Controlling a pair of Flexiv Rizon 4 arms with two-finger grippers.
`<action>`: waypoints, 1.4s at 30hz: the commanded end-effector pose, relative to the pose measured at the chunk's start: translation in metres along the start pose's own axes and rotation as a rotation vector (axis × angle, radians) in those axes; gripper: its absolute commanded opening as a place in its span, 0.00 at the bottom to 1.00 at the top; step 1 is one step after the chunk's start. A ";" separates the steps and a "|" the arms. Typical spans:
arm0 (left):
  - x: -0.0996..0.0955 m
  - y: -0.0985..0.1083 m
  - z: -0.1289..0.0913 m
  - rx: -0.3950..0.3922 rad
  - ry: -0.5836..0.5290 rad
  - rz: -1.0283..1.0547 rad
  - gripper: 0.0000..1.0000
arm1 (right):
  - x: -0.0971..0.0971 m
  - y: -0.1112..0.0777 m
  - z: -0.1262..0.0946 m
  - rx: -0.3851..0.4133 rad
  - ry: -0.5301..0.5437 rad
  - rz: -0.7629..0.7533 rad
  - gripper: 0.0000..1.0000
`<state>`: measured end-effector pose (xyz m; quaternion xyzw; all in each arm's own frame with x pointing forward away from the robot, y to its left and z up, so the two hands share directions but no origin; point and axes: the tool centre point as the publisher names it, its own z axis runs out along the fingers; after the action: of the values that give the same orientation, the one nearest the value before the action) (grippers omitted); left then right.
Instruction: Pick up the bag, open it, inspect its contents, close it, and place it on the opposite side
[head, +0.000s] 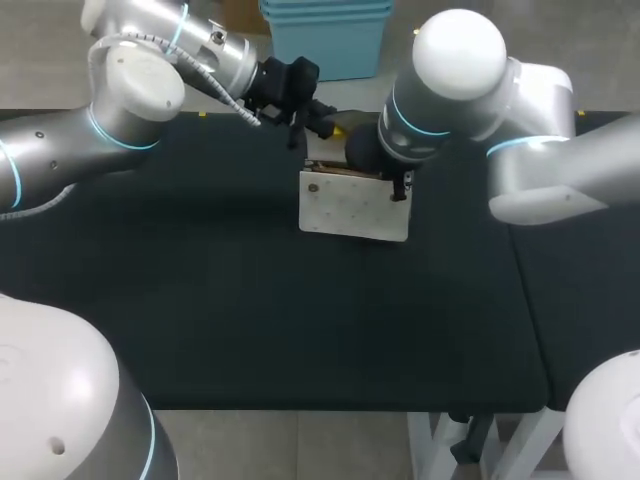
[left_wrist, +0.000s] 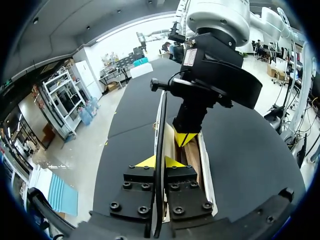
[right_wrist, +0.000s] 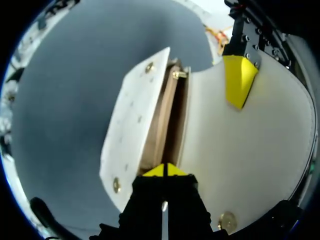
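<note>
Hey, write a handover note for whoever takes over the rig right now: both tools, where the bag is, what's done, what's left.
Left tool: shut on the edge of the flap, holding it away from the bag's body.
Right tool: fingers shut, tips at the bag's open mouth; I can't tell if they pinch anything.
Bag: white, at the far middle of the table, between both tools, tan lining showing.
Done: bag opened.
Left: finish inspecting (no contents can be made out), close the flap, place the bag on the opposite side.
</note>
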<state>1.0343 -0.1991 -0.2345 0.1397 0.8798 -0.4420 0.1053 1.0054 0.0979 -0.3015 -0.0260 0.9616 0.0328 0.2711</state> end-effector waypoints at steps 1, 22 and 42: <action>0.001 -0.001 0.002 0.005 -0.002 -0.005 0.00 | 0.000 0.007 0.008 -0.001 0.015 -0.003 0.00; 0.001 0.005 0.004 0.015 0.013 -0.046 0.00 | 0.029 0.007 0.007 -0.001 0.064 0.053 0.00; 0.011 0.002 0.004 0.038 -0.055 -0.093 0.00 | 0.025 0.011 0.010 0.014 0.081 0.088 0.00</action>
<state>1.0359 -0.2009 -0.2390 0.0972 0.8787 -0.4585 0.0902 0.9838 0.1020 -0.3193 0.0148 0.9708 0.0440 0.2354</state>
